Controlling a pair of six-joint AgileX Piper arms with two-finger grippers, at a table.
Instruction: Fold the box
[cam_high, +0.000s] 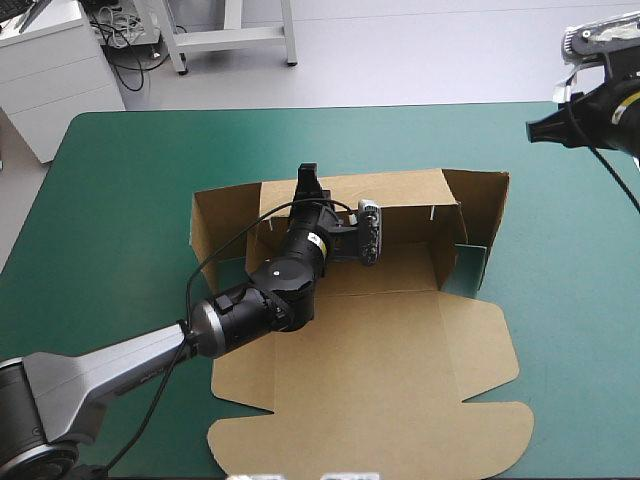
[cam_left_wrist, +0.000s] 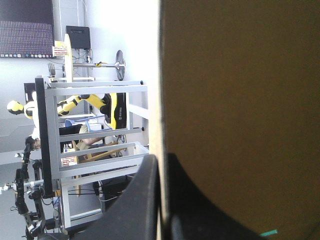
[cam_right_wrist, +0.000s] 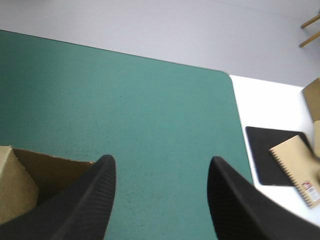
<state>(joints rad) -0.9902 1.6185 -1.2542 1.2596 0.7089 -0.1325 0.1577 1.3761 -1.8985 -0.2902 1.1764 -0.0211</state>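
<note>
Nearest, at the bottom centre of the high view, the box's (cam_high: 400, 350) lid is lying flat on the cover (cam_high: 120, 200), its rounded flaps pointing out to the left and right. Above it the base panel is also lying flat, mid-frame. The left arm is reaching in from the lower left and crossing the left part of that base.

The left gripper (cam_high: 308, 182) is sitting on the top edge of the back wall (cam_high: 400, 190), left of the wall's middle. In the left wrist view its fingers (cam_left_wrist: 145, 175) are clenched on a thin edge of board, one on each face. So it is grasping the box.

The back wall is standing up and running left to right across the frame. That long axis is what the next move looks to depend on, since the wall would be tipping or tucking about its base crease. The right wall (cam_high: 485, 215) is standing raised at the wall's right end, and the left flap (cam_high: 220, 225) is leaning outward.

Farthest, in the upper right corner, the right gripper (cam_high: 545, 130) is hovering over bare cover, fingers partly open and holding nothing. It is well apart from the box, and the right wall is the part nearest to it.

The left arm is hiding part of the back wall. Board is filling the left wrist view, so how deep the bite goes is unclear. The frame's right edge is cutting off the right arm.
</note>
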